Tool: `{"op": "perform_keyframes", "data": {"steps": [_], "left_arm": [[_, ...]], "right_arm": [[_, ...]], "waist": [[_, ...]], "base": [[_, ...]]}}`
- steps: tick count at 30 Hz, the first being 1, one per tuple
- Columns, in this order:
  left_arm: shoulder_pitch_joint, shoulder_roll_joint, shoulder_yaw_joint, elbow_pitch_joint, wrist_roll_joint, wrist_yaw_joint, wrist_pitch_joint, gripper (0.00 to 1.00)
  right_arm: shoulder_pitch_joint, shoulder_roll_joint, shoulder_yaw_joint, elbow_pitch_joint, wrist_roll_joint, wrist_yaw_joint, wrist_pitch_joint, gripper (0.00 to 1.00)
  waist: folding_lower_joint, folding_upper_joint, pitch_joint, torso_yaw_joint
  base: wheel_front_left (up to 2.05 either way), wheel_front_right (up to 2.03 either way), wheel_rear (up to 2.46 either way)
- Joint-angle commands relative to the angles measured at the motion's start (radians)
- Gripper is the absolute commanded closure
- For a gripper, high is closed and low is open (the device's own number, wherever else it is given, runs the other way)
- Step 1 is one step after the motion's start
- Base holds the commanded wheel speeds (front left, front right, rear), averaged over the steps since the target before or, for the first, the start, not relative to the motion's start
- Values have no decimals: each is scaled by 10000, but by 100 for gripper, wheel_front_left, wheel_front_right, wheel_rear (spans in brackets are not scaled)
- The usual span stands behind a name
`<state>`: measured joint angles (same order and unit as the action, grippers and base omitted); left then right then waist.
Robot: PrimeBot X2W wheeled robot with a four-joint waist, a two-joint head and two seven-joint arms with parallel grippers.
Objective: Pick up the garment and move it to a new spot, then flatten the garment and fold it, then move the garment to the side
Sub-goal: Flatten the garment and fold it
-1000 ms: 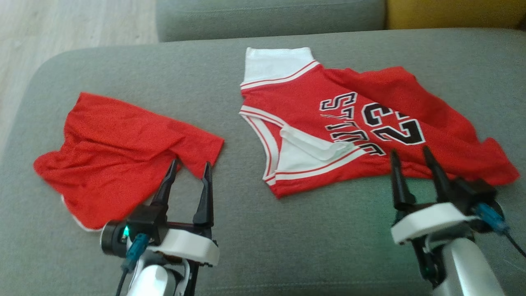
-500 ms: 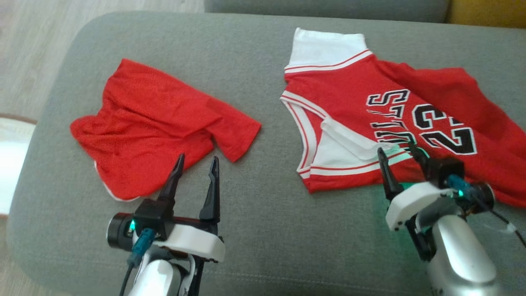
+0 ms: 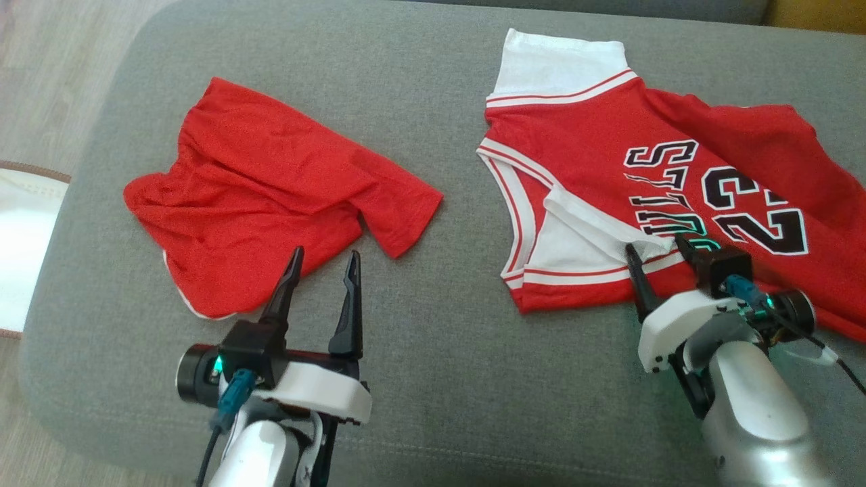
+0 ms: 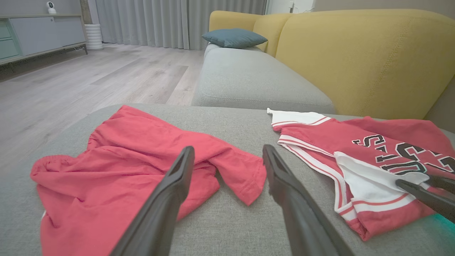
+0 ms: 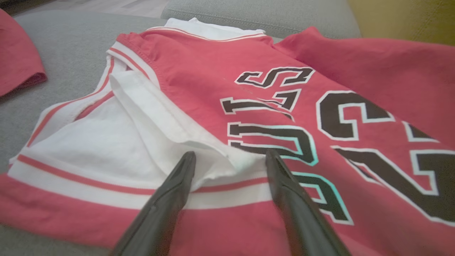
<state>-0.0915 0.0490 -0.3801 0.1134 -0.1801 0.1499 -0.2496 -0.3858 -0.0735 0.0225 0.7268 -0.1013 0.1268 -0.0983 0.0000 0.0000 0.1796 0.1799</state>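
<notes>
Grey cushion (image 3: 440, 352): jersey (image 3: 595, 155) spread on its right half, plain red cloth (image 3: 270, 196) on its left half, bare strip betw. them. R gripper (image 3: 655, 245), fingers apart, tips over jersey's near hem. L gripper (image 3: 325, 252), fingers apart, at cloth's near edge, cushion front edge below.

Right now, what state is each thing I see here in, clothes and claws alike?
Numbered jersey: spread on the grey seat, wrinkled, white flap turned over, not folded.
Plain red garment: crumpled on the seat, not gripped.
Left claw: open, empty, pointing at the plain red garment.
Right claw: open, fingers over the jersey's white-striped edge, not closed on it.
</notes>
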Motion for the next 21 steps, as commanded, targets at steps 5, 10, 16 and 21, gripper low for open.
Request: {"op": "perform_keyframes", "data": {"steps": [5,10,16,21], "left_arm": [[-523,12,206,-305,-69,68,-122,0],[-516,12,281,-254,-47,67,-122,0],[-417,12,444,-216,13,56,-122,0],[-226,12,547,-222,45,53,-122,0]], "right_arm": [[-682,147,363,84,250,39,-475,100],[-886,207,786,-61,959,39,-1068,100],[-756,228,1913,-1113,2285,39,-1401,100],[-187,231,3000,-2187,3049,39,-1197,100]], "waist": [[0,0,92,-108],[0,0,13,-304],[0,0,-368,-610],[0,0,-767,-820]], "base": [[0,0,0],[0,0,0],[0,0,0],[0,0,0]]}}
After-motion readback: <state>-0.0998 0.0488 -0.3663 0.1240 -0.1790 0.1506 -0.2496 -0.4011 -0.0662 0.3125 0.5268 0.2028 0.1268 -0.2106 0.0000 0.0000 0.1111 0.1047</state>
